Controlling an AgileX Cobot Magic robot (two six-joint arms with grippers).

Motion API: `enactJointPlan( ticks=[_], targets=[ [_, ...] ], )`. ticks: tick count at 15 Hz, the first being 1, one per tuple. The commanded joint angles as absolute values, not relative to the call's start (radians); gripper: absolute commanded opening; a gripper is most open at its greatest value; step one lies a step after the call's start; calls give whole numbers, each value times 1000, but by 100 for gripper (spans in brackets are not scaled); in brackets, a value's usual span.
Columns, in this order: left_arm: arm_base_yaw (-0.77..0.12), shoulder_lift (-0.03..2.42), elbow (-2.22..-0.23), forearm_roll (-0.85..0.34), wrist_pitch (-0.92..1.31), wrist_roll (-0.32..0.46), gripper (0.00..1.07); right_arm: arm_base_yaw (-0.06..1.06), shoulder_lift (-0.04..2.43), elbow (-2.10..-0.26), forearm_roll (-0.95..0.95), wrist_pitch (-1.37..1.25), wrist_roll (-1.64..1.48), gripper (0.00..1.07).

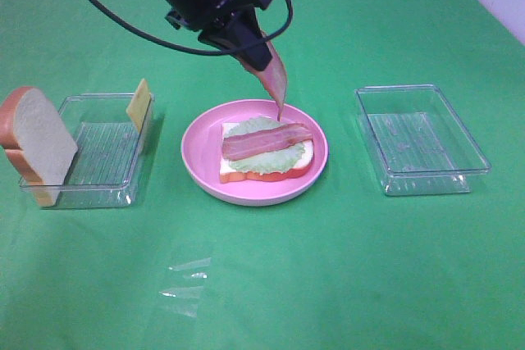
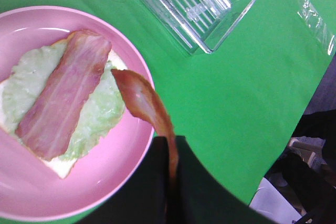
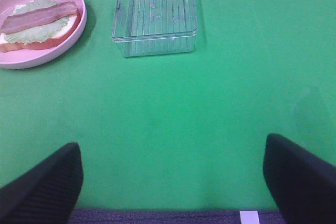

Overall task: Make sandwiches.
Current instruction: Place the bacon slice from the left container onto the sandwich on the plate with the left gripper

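Sandwich [image 1: 264, 153] building is sitting midway on the pink plate [image 1: 246, 194] in the middle of the worktop: one bread slice at the bottom, pale lettuce [image 1: 283, 159] over it, and a bacon strip [image 1: 267, 141] lying lengthwise on top.

The left hand [image 1: 256, 56] is hovering over the far side of the plate, clenched on a second reddish strip [image 1: 276, 84] that is dangling straight down. Its tip is pointing at the far edge of the lettuce; whether it is touching, I cannot tell.

The right hand [image 3: 170, 179] is waiting over the near right of the worktop, jaws wide and grasping nothing.

Off to the left, the top bread slice [image 1: 37, 141] is leaning on the left end of the left tray [image 1: 107, 182], and the cheese square [image 1: 139, 104] is propped in its far right corner. The right tray [image 1: 426, 178] is holding nothing.

Now the danger. That strip is hanging limp and on end, close to the stack's edge. Let go here and it is likely crumpling into a heap, or flopping onto the plate beside the bread. Lowering without sweeping sideways is asking for a fold. Dragging it too low is risking a snag on the first strip or the lettuce, pulling both askew. And soft rubber may be clinging to a finger on release.
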State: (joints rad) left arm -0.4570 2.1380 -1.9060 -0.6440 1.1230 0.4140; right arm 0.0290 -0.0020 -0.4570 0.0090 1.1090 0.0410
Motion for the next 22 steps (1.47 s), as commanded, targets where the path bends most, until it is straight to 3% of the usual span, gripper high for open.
enactJointPlan(
  ticks=[1,7,9,10,12,17,22],
  targets=[
    [-500,2231,-1976,-674,1118,441,0,22,-34,-455,13,1107,34,89],
    [-544,2389,-2084,-646,1122,432,0,22,-34,-455,13,1107,34,89],
    [-542,2408,-2084,-553,1116,376,0,22,-34,-455,13,1107,34,89],
    [-542,2407,-2084,-424,1113,294,0,22,-34,-455,13,1107,34,89],
    [-542,2407,-2084,-321,1112,219,0,22,-34,-455,13,1107,34,89],
    [-542,2407,-2084,-229,1034,59,0,22,-34,-455,13,1107,34,89],
    [-542,2407,-2084,-220,1044,39,0,22,-34,-455,13,1107,34,89]
  ],
)
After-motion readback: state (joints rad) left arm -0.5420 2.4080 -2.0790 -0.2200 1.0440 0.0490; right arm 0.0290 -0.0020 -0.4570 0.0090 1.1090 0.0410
